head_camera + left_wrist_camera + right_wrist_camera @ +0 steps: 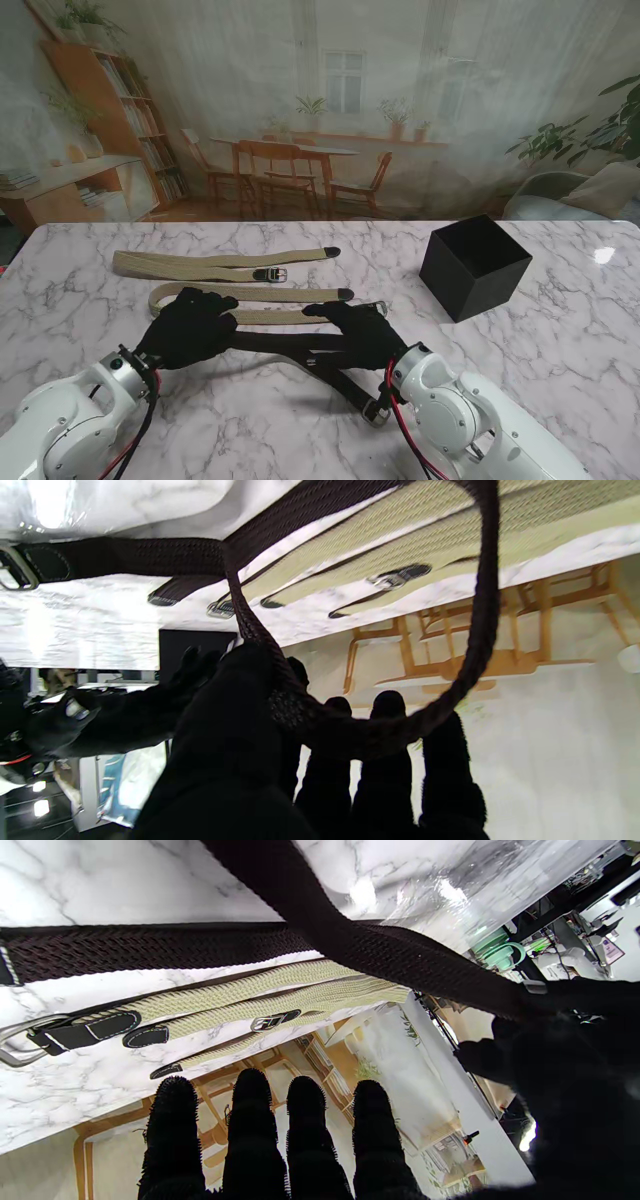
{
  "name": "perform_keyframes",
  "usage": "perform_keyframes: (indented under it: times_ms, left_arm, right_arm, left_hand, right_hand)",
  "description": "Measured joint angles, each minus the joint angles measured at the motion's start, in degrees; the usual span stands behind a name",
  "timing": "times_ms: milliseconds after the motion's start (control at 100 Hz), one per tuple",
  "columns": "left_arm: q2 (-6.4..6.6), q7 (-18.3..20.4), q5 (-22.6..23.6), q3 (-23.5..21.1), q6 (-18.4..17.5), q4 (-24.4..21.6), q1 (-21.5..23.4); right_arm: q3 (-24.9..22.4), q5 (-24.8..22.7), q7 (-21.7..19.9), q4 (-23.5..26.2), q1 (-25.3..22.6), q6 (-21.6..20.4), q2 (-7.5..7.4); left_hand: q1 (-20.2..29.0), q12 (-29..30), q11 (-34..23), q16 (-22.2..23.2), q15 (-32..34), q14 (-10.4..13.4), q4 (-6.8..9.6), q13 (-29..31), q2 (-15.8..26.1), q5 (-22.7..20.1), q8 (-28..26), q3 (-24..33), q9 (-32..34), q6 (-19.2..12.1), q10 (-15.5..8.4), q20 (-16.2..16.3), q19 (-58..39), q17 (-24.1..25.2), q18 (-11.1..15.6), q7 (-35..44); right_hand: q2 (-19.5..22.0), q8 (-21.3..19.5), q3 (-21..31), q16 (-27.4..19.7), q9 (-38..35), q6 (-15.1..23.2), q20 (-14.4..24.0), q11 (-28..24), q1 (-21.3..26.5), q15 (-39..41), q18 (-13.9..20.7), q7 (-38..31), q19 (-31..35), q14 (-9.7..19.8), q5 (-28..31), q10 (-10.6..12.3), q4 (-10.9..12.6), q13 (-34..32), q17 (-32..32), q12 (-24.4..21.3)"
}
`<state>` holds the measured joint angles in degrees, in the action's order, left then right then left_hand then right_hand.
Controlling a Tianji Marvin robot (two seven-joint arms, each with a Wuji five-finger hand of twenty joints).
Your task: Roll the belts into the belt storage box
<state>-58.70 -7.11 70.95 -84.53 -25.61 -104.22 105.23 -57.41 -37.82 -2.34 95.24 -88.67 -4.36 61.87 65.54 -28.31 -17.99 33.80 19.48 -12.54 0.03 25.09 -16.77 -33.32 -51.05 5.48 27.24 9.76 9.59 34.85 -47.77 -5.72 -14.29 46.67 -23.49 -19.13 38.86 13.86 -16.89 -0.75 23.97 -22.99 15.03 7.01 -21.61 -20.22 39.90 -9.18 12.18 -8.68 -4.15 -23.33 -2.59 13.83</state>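
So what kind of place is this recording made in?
Probably a lab or demo cell, not a home: the dining room behind the white marble-pattern table is a printed backdrop, and the right wrist view shows cluttered equipment past the table's edge.

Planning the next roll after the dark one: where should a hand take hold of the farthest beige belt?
Probably the dark-tipped tail end of the farthest beige belt, approached from the right side. It lies flat, that tip is free and uncovered, nearest the black box, while the buckle sits at the strap's other end.
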Motion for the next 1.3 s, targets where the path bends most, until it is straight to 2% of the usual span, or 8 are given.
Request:
perform_keyframes:
  times_ms: [110, 280, 470, 790, 990, 1090, 1190, 1300]
  left_arm:
    - [-0.1, 0.0, 0.1, 0.83, -1.04, -1.71, -0.44]
    - [-0.3, -0.25, -0.24, 1.51, -2.45, -3.34, -0.53]
    - [-0.38, 1.11, -1.42, 2.23, -3.38, -4.69, -0.84]
    - [-0.54, 1.23, -3.0, 4.67, -3.53, -5.63, -2.82]
    - [-0.79, 0.31, -3.45, 5.01, -3.52, -5.37, -3.56]
    - [-0.88, 0.28, -4.02, 4.89, -3.41, -5.06, -3.7]
    - [-0.97, -0.12, -3.88, 4.51, -3.13, -4.78, -3.6]
    - [-1.03, -0.43, -3.66, 3.87, -2.7, -4.7, -3.29]
  right_arm:
    - [1.31, 0.97, -0.29, -0.09, 1.69, 1.03, 0.16]
    - [2.81, 3.26, -2.37, -0.61, 4.29, 2.35, 0.33]
    - [4.12, 3.69, -1.42, -1.96, 6.26, 2.4, 0.8]
    - [7.57, 9.65, -4.3, -5.88, 11.11, 2.19, 1.06]
    - [8.99, 9.4, -4.85, -7.04, 12.52, 1.9, 1.17]
    - [9.25, 7.58, -4.08, -7.08, 12.52, 1.52, 1.24]
    - [9.22, 8.23, -4.0, -7.03, 12.38, 1.27, 1.29]
    - [8.63, 8.39, -4.04, -6.82, 11.81, 0.07, 1.3]
  left_hand:
    - [0.0, -0.12, 0.0, 0.0, 0.0, 0.0, 0.0, 0.0, 0.0, 0.0, -0.15, 0.0, 0.01, 0.0, 0.0, 0.0, 0.0, 0.0, 0.0, -0.25]
    - [0.0, -0.6, 0.0, 0.0, 0.0, 0.0, 0.0, 0.0, 0.0, -0.02, -0.21, 0.0, 0.01, 0.01, 0.0, 0.0, -0.01, 0.0, 0.0, -0.29]
    - [0.0, -0.62, 0.0, 0.0, 0.0, 0.0, 0.0, 0.01, 0.0, -0.03, -0.43, 0.0, 0.01, 0.01, -0.03, 0.0, -0.01, 0.0, 0.0, -0.3]
    - [0.0, -0.78, -0.79, 0.0, 0.0, 0.19, 0.0, 0.16, 0.0, -0.04, -0.57, 0.0, 0.68, 0.01, -0.53, 0.0, -0.01, 0.0, 0.0, -0.32]
    - [0.0, -0.77, -0.79, -0.01, 0.0, 0.22, 0.0, 0.17, 0.0, -0.04, -0.8, 0.0, 0.69, 0.01, -0.56, 0.0, -0.01, 0.0, 0.0, -0.32]
    - [0.0, -0.77, -0.79, 0.0, 0.0, 0.23, 0.0, 0.17, 0.0, -0.04, -0.85, 0.0, 0.69, 0.01, -0.57, 0.0, -0.01, 0.0, 0.0, -0.32]
    - [0.0, -0.77, -0.79, 0.0, 0.0, 0.25, 0.0, 0.17, -0.01, -0.04, -0.91, 0.0, 0.69, 0.01, -0.57, -0.01, -0.01, 0.0, 0.0, -0.33]
    - [0.0, -0.77, -0.79, 0.0, 0.0, 0.25, 0.0, 0.17, -0.01, -0.04, -0.99, -0.02, 0.69, 0.01, -0.57, -0.01, -0.01, 0.0, 0.0, -0.33]
  right_hand:
    - [0.09, 0.53, -1.41, -0.01, 1.54, -0.81, -0.08, 0.19, -0.67, 0.0, -0.01, 1.38, -1.17, -0.03, -0.71, 0.0, -0.01, 0.63, 0.28, -0.47]
    - [-0.03, 1.25, -3.04, -0.02, 3.49, -6.0, -0.1, 0.76, -1.38, 0.0, -1.2, 4.87, -2.68, -0.08, -2.04, -0.22, -0.65, 0.63, 0.29, -0.6]
    - [-4.3, 1.94, -3.97, -0.02, 5.23, -7.97, -0.91, 3.54, -3.62, -0.1, -2.92, 7.78, -4.77, -0.13, -1.95, -0.68, -1.32, 2.82, 1.0, -2.64]
    - [-7.72, -1.92, -1.34, -0.22, 5.81, 5.5, -4.95, 9.6, -4.19, -1.6, -4.83, 5.33, -8.27, -0.27, -2.48, -0.6, -1.38, 6.08, 4.6, -4.17]
    - [-8.18, -12.23, -1.73, -0.9, 5.81, 13.32, -7.15, 9.78, -1.38, -2.92, -4.54, -12.78, -8.47, -0.6, 11.25, -0.59, -1.39, 6.94, 5.69, -4.14]
    - [-9.25, -17.07, -3.73, -1.66, 4.39, 16.18, -7.64, 5.27, 5.08, -2.92, -3.83, -20.23, -8.82, -0.6, 17.77, -0.5, -1.34, 6.9, 5.77, -2.74]
    - [-9.22, -17.59, -7.76, -1.76, -2.19, 18.83, -8.0, 1.4, 12.39, -2.92, -3.36, -27.69, -9.07, -0.6, 22.98, 1.22, -1.39, 5.09, 5.62, -0.44]
    - [-9.88, -15.61, 0.92, -1.76, -10.97, 22.33, -8.67, -0.21, 13.1, -2.85, -3.33, -35.65, -9.43, -0.56, 26.25, 4.93, -6.0, -0.05, 4.63, 1.97]
